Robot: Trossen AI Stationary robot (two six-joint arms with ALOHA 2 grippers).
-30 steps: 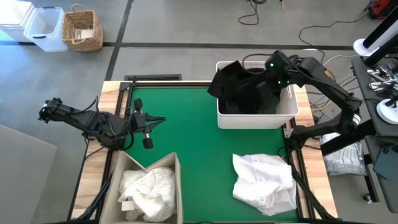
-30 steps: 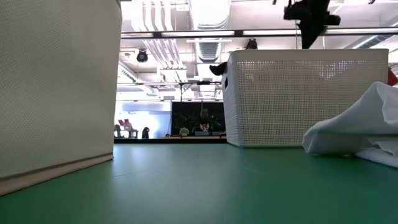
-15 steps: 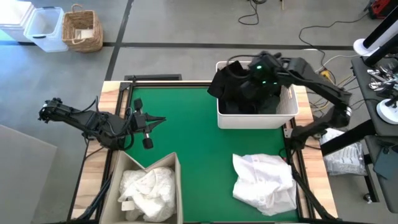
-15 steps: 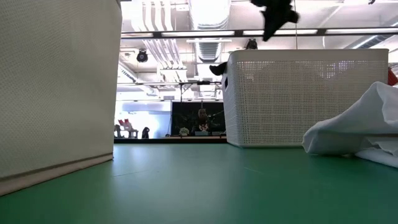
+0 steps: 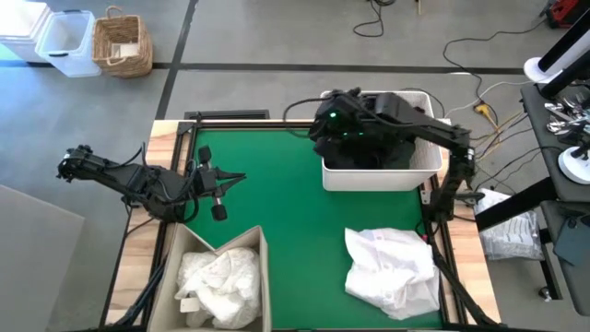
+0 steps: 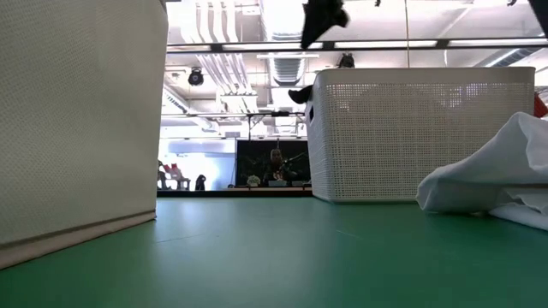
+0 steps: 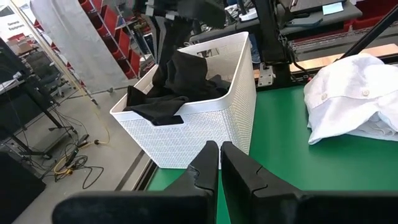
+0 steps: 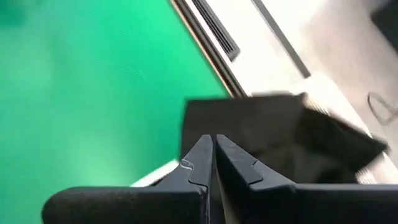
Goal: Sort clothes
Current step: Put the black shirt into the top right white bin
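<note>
Black clothes [image 5: 369,152] fill the white basket [image 5: 378,177] at the table's far right. One of them droops over the basket's far left corner [image 5: 316,131], also seen in the left wrist view [image 7: 180,81]. A white pile [image 5: 392,267] lies on the green mat at the near right. More white clothes [image 5: 221,281] sit in the beige bin [image 5: 263,267] at the near left. My right gripper [image 5: 323,120] is shut and hovers high above the basket's far left corner [image 6: 321,21], with nothing between its fingers [image 8: 208,142]. My left gripper [image 5: 240,177] is shut and waits at the table's left [image 7: 219,148].
Bare green mat [image 5: 267,184] lies between the bin, the basket and the white pile. The bin's tall wall [image 6: 77,128] and the basket's wall [image 6: 419,137] stand on either side of it. A wicker basket [image 5: 120,44] and a plastic box stand on the floor beyond the table.
My right gripper has swept toward the table's left, above the basket, from its far right corner to its far left corner. It rose a little and rolled as it went, and stayed shut. The clothes have not moved.
</note>
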